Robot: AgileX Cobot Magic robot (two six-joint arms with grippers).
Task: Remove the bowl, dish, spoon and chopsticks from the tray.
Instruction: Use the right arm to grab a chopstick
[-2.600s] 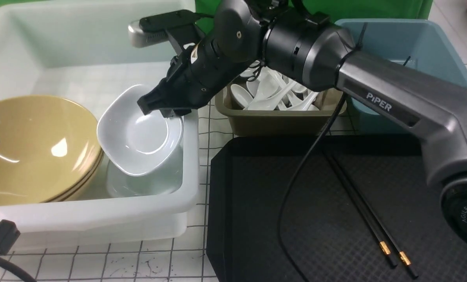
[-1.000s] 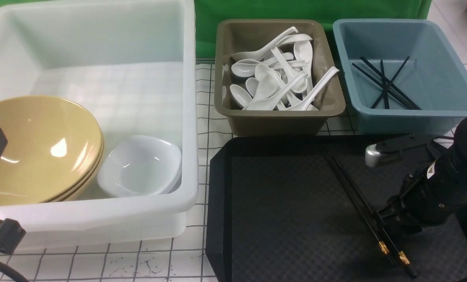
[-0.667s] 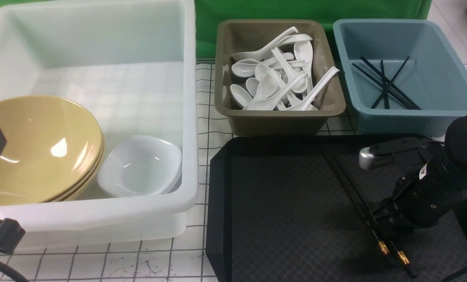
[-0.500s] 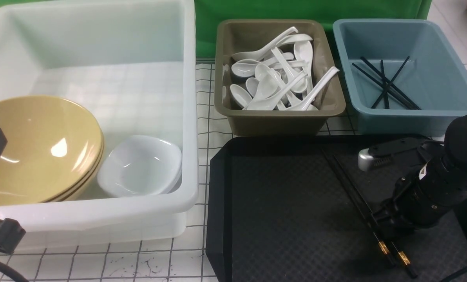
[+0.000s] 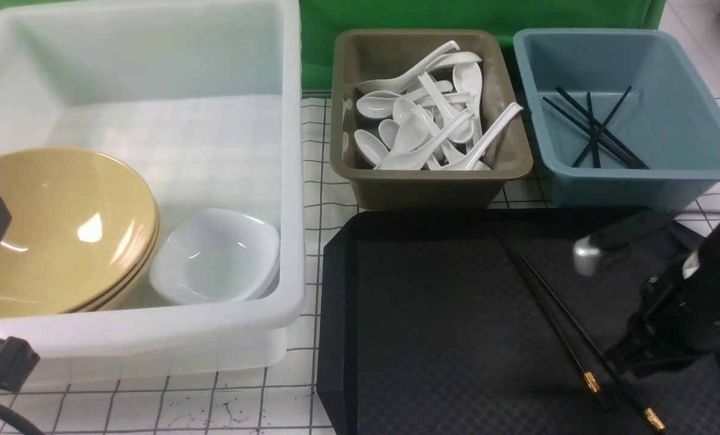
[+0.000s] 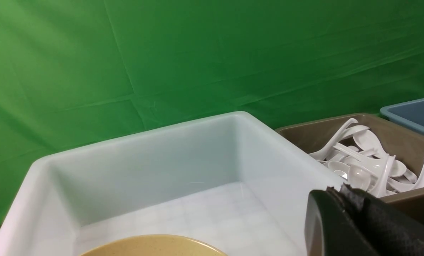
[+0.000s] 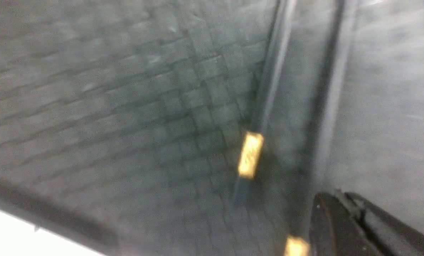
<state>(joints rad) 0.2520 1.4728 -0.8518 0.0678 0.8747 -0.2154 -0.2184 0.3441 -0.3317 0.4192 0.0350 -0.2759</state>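
The black chopsticks [image 5: 553,308] lie on the black tray [image 5: 432,338], splayed apart at their gold-banded ends; they also show in the right wrist view [image 7: 269,92]. My right gripper [image 5: 618,357] is low on the tray, its jaws together, its tip [image 7: 334,199] against the nearer chopstick [image 7: 327,106] beside the band. The yellow bowl [image 5: 52,229] and white dish [image 5: 215,257] sit in the white bin [image 5: 293,199]. Several white spoons [image 5: 420,127] fill the brown bin [image 5: 420,187]. My left gripper [image 6: 336,190] is shut and empty by the white bin's wall.
A blue bin [image 5: 626,181] with several black chopsticks stands behind the tray's right part. The brown bin stands behind the tray's left part. The white bin is left of the tray. A green backdrop stands behind the bins.
My right arm let the dish go in the white bin and came down on the chopsticks. Since half a second ago it has moved right and nearer, dragging one chopstick with it.
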